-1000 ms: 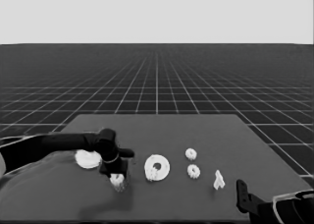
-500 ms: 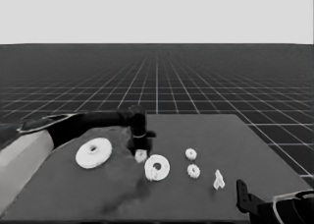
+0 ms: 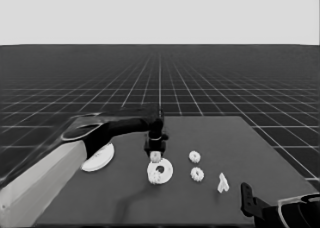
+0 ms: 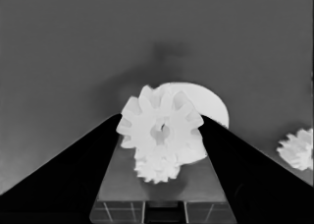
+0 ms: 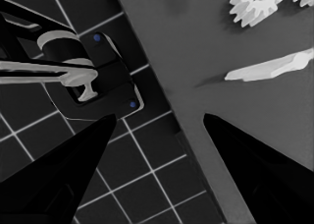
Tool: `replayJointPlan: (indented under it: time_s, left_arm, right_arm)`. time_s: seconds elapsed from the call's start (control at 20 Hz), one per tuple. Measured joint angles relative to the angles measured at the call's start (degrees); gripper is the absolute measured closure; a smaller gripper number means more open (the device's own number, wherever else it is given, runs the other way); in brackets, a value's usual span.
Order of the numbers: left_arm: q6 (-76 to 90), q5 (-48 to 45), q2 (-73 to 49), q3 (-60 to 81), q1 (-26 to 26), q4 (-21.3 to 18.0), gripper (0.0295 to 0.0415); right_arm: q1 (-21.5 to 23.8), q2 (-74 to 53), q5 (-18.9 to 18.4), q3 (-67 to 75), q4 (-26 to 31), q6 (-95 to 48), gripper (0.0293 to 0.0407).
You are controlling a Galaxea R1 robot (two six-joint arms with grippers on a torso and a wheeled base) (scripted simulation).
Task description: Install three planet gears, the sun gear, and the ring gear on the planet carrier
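My left gripper [image 3: 156, 149] hangs just above the smaller round part [image 3: 161, 171], the planet carrier, and is shut on a planet gear [image 3: 155, 156]. In the left wrist view that gear [image 4: 159, 129] sits clamped between the fingers [image 4: 73, 175]. A second gear [image 4: 157, 168] shows just beyond it, over the smaller round part [image 4: 211, 102]. Two more gears [image 3: 194, 156] [image 3: 197, 174] lie to the right. The larger round part [image 3: 100, 159], the ring gear, lies at the left, partly behind my left arm. My right gripper [image 3: 248, 199] is parked at the lower right, open [image 5: 159, 117].
A thin white piece [image 3: 222, 183] lies near the table's right front, also seen as the thin white piece [image 5: 270, 67] in the right wrist view beside a gear [image 5: 255, 3]. Dark machinery with blue lights [image 5: 98, 71] sits past the table's edge.
My left gripper has carried the gear from the table's left front rightward to just above the smaller round part. The larger round part now shows beside the arm. The right arm stayed parked.
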Motion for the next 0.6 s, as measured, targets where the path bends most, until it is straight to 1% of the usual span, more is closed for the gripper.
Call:
replayJointPlan:
  time_s: [0.05, 0.15, 0.4, 0.45, 0.5, 0.55, 0.6]
  left_arm:
    - [0.72, -0.69, 0.45, -1.34, 1.26, 0.96, 0.0398]
    - [1.46, -1.39, 0.96, -2.71, 2.19, 1.80, 0.0398]
    - [1.81, -1.75, 1.16, -3.41, 2.74, 2.22, 0.0398]
    - [1.82, -1.76, 1.17, -3.43, 2.75, 2.23, 0.0366]
    - [1.82, -1.77, 1.17, -3.44, 2.76, 2.23, 0.0339]
    - [1.83, -1.77, 1.17, -3.45, 2.76, 2.24, 0.0330]
    - [1.83, -1.78, 1.18, -3.45, 2.76, 2.24, 0.0327]
  right_arm:
    - [0.00, 0.00, 0.00, 0.00, 0.00, 0.00, 0.0315]
    - [0.00, 0.00, 0.00, 0.00, 0.00, 0.00, 0.0315]
    - [0.00, 0.00, 0.00, 0.00, 0.00, 0.00, 0.0315]
    - [0.00, 0.00, 0.00, 0.00, 0.00, 0.00, 0.0315]
    - [0.00, 0.00, 0.00, 0.00, 0.00, 0.00, 0.0315]
    - [0.00, 0.00, 0.00, 0.00, 0.00, 0.00, 0.0315]
    - [0.00, 0.00, 0.00, 0.00, 0.00, 0.00, 0.0315]
